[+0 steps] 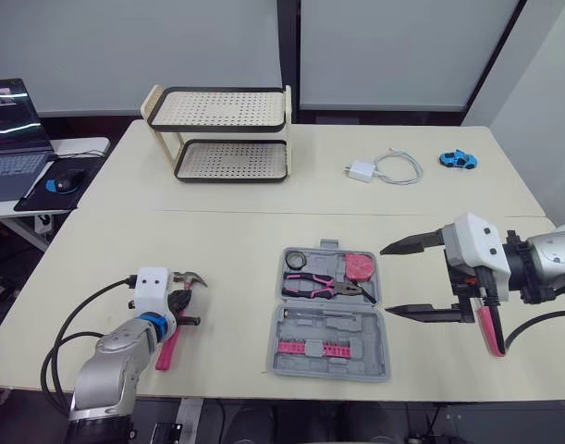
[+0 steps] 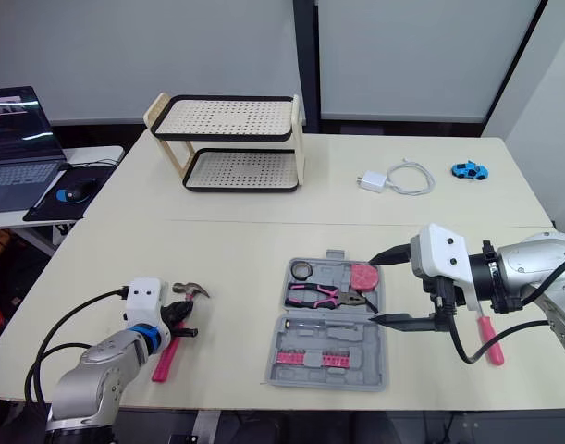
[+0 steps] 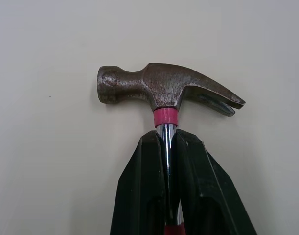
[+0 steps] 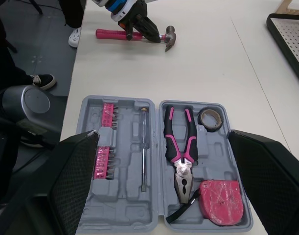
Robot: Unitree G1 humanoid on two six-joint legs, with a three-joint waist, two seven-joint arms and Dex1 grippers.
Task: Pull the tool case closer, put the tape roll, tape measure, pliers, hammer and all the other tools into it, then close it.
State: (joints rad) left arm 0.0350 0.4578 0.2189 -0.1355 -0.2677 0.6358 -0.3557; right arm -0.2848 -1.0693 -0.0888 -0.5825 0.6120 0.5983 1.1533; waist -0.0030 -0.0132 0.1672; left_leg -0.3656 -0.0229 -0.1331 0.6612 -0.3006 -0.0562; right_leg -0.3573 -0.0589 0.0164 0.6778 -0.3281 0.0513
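Left pincer (image 1: 183, 301) clamps the hammer (image 3: 164, 88) shaft just below its head; right pincer (image 1: 386, 279) gapes beside the tool case (image 1: 330, 356).

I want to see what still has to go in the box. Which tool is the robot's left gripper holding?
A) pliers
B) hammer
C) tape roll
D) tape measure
B: the left gripper is shut on the hammer, on its metal shaft just below the head, while the pliers, tape measure and tape roll lie in the open tool case.
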